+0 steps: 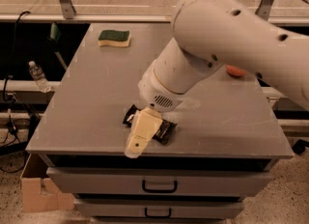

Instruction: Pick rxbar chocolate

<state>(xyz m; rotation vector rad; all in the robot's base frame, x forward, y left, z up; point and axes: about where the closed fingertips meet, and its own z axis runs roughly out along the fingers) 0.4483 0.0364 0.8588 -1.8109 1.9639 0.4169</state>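
Note:
The rxbar chocolate, a flat bar in a shiny black wrapper, lies near the front edge of the grey table. My gripper is cream-coloured and points down and forward directly over the middle of the bar, covering most of it. Only the bar's left end and right end show on either side of the gripper. My large white arm reaches in from the upper right and hides much of the table's right half.
A green-and-yellow sponge lies at the table's far left. An orange object peeks from behind my arm at the right. Drawers sit below the tabletop. A water bottle and a cardboard box are at the left.

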